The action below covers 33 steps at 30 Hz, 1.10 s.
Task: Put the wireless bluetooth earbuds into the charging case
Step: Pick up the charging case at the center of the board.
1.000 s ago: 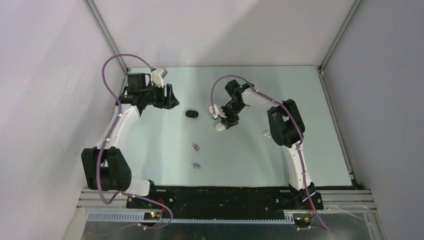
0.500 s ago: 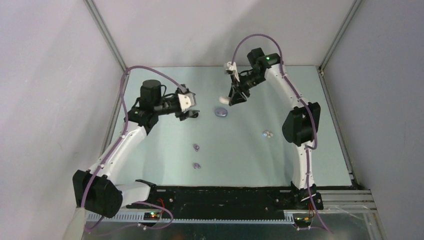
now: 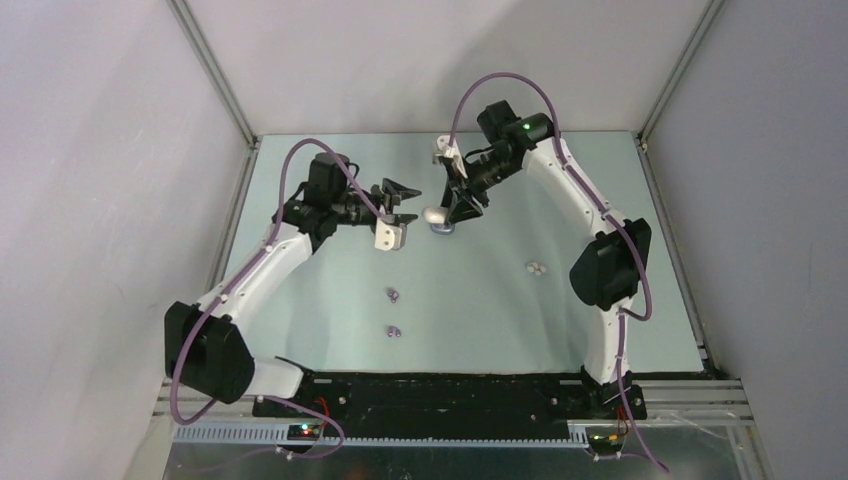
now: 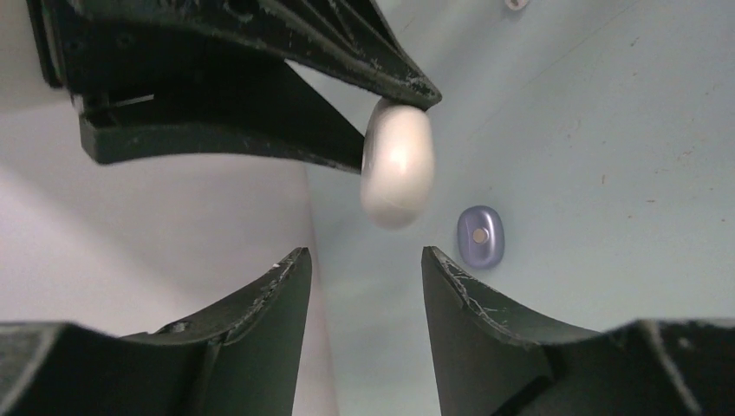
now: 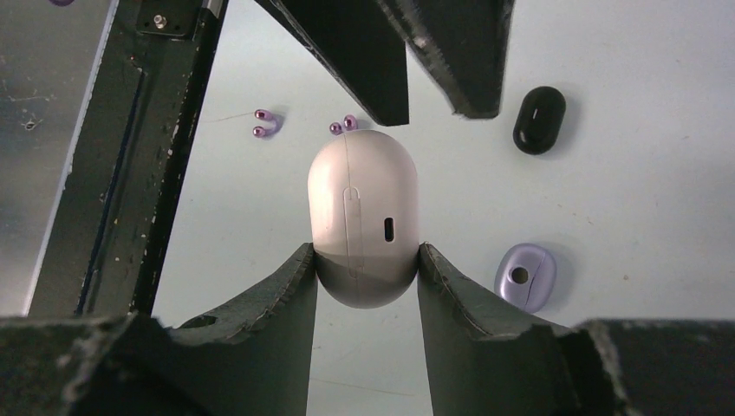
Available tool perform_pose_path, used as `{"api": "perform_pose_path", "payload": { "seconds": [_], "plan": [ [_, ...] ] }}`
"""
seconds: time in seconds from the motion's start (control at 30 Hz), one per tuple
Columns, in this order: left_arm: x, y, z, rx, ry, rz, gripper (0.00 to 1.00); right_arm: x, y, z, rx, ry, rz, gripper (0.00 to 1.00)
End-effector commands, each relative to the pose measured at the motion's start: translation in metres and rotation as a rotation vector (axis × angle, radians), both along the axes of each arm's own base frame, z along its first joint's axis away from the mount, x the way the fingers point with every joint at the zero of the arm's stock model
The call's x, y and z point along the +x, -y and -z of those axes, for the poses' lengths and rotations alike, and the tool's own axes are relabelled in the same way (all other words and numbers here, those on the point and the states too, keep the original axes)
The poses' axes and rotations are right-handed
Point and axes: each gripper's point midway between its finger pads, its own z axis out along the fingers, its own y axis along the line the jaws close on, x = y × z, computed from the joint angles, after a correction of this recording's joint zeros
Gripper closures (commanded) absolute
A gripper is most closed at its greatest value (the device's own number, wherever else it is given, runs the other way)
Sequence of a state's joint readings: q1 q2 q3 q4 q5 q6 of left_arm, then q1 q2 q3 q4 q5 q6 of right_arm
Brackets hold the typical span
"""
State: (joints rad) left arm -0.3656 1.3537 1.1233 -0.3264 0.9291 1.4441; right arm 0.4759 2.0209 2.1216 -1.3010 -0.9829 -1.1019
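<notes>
My right gripper (image 5: pixel 364 251) is shut on a white oval charging case (image 5: pixel 364 217) and holds it above the table, its seam and port facing the camera. My left gripper (image 4: pixel 364 256) faces that white case (image 4: pixel 397 163) from close by; it is open with nothing between its fingers. In the top view the two grippers, left (image 3: pixel 408 198) and right (image 3: pixel 450 205), meet at mid-table. Lavender earbuds lie as two small pairs (image 3: pixel 393 294) (image 3: pixel 393 331) nearer the arm bases. A white-pink pair (image 3: pixel 537 267) lies to the right.
A lavender case (image 5: pixel 524 276) lies on the table just under the held case. A black case (image 5: pixel 538 120) lies beside the left gripper's fingers (image 5: pixel 451 52). Enclosure walls and metal frame posts ring the pale green table (image 3: pixel 480 320).
My left arm swung from the back left in towards mid-table. My right arm lifted the white case off the table, carried it back, then brought it towards the left gripper.
</notes>
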Motion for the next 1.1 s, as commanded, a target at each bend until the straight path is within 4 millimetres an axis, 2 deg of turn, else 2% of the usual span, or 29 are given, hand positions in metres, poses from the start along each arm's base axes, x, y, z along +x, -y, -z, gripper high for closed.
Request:
{"api": "perform_pose_path", "payload": {
  "seconds": [0.0,0.13,0.37,0.53,0.77,0.9,0.93,0.97,1.07],
  "plan": [
    [-0.010,0.015,-0.026,-0.007,0.168,0.161,0.45,-0.002,-0.005,-0.018,0.043,0.082,-0.029,0.78],
    [-0.023,0.017,-0.015,0.020,0.134,0.235,0.47,-0.002,-0.012,-0.020,0.057,0.098,-0.042,0.78],
    [-0.020,0.020,-0.009,0.056,0.182,0.286,0.51,-0.004,-0.020,-0.025,0.073,0.126,-0.062,0.78],
    [-0.014,0.025,-0.011,0.042,0.274,0.311,0.50,-0.002,-0.020,-0.026,0.072,0.143,-0.063,0.78],
    [-0.016,0.027,-0.006,0.053,0.243,0.348,0.56,-0.005,-0.022,-0.025,0.063,0.163,-0.080,0.77],
    [-0.015,0.028,-0.005,0.047,0.238,0.352,0.67,-0.006,-0.022,-0.023,0.058,0.162,-0.080,0.78],
    [-0.015,0.028,-0.004,0.047,0.235,0.349,0.73,-0.005,-0.021,-0.023,0.057,0.159,-0.077,0.77],
    [-0.014,0.028,-0.004,0.048,0.233,0.346,0.80,-0.005,-0.022,-0.022,0.056,0.156,-0.074,0.73],
    [-0.006,0.027,-0.005,0.053,0.241,0.307,0.94,0.004,-0.021,-0.025,0.062,0.152,-0.033,0.59]
  ]
}}
